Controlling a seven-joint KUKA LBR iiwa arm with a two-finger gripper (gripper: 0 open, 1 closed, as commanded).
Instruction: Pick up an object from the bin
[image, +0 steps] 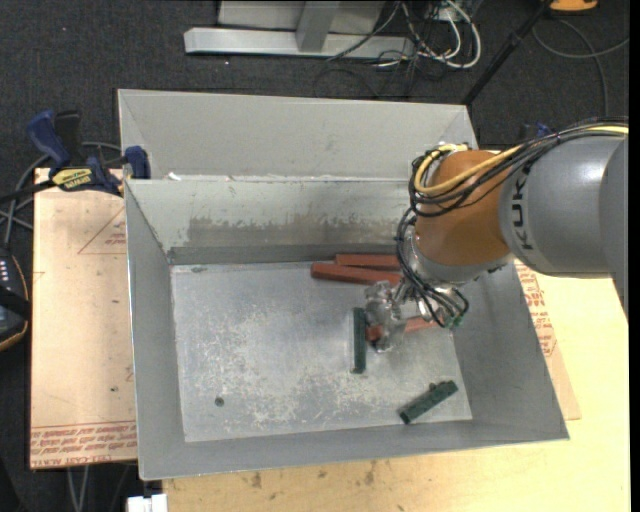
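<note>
My gripper (382, 335) is low in the right half of the bin, just right of a dark green stick (359, 341) that lies upright on the floor. Something small and reddish shows at the fingertips; what it is I cannot tell. A red-brown flat bar (352, 267) lies along the back wall, its right end hidden under the arm's orange cover. A second dark green block (429, 401) lies tilted near the bin's front right corner.
The arm with its orange cover and cables comes in from the right over the bin's right side. The bin's left half shows bare scuffed metal floor.
</note>
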